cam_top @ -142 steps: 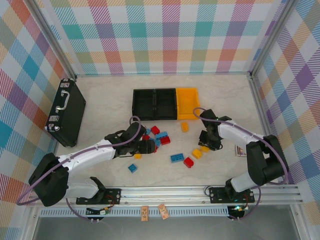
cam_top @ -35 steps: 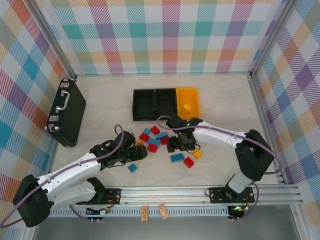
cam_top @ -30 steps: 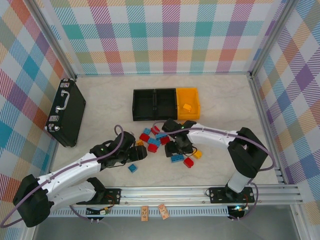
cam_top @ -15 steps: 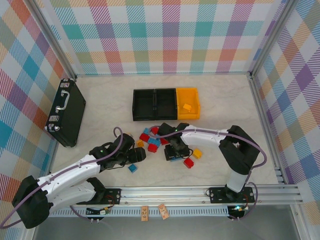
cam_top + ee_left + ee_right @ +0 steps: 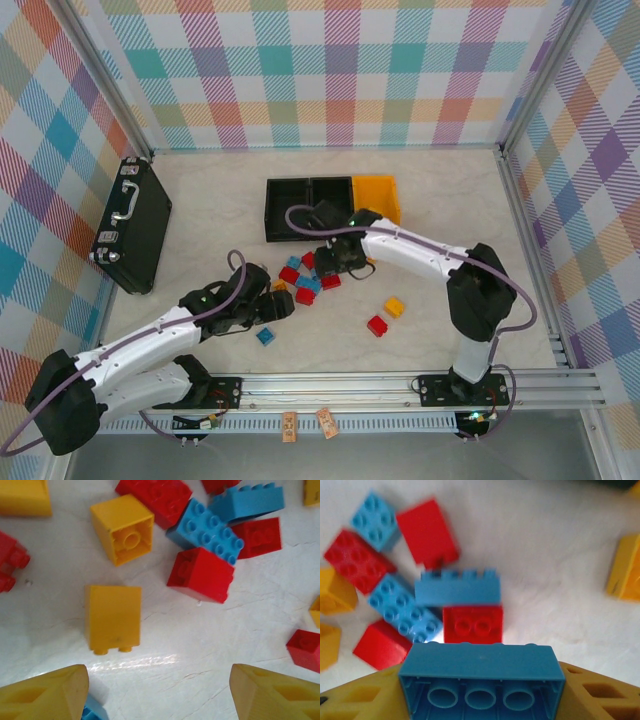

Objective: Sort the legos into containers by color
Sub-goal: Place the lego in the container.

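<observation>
On the tabletop (image 5: 220, 200) just short of the containers (image 5: 310, 182), the right gripper (image 5: 482, 700) is clamped on a long blue brick (image 5: 481, 664) above the loose legos (image 5: 305, 283), apparently mid-carry and needing a black bin next, while the left gripper (image 5: 160, 700) hangs spread over a yellow brick (image 5: 113, 617).

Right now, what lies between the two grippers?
Red and blue studded plastic bricks lie between the left gripper and right gripper, in the top view.

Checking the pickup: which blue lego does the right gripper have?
The long blue brick clamped in the right gripper, hollow underside facing the camera; the other blue bricks lie on the table.
</observation>
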Robot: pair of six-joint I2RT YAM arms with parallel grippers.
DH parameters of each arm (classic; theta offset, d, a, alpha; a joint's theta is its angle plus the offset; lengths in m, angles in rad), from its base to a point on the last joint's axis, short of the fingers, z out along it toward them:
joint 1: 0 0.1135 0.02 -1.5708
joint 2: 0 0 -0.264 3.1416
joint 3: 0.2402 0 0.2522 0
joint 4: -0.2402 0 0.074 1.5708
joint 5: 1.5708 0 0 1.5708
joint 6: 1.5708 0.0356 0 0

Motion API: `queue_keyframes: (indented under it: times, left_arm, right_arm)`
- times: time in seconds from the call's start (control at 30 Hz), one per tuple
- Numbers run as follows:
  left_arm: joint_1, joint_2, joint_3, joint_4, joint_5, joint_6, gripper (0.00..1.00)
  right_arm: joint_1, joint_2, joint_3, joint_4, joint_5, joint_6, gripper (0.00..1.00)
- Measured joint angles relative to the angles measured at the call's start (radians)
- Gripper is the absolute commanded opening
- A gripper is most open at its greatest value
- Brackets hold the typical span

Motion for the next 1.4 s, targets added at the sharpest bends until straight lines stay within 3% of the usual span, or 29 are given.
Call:
queue_keyframes:
  times: [0.37, 0.7, 1.13, 1.4]
  left_arm:
    - [0.083, 0.151, 0.177, 0.052, 0.009, 0.072, 0.74]
    - [0.109, 0.180, 0.213, 0.059, 0.022, 0.098, 0.74]
    - [0.120, 0.163, 0.198, 0.060, 0.023, 0.097, 0.74]
    - [0.120, 0.160, 0.189, 0.059, 0.023, 0.097, 0.74]
  right_arm:
    - [-0.167, 0.225, 0.351, -0.039, 0.008, -0.130, 0.59]
    - [-0.198, 0.448, 0.650, -0.116, 0.004, -0.166, 0.60]
    - [-0.199, 0.512, 0.696, -0.157, 0.000, -0.174, 0.62]
    - [-0.199, 0.515, 0.697, -0.156, 0.000, -0.189, 0.68]
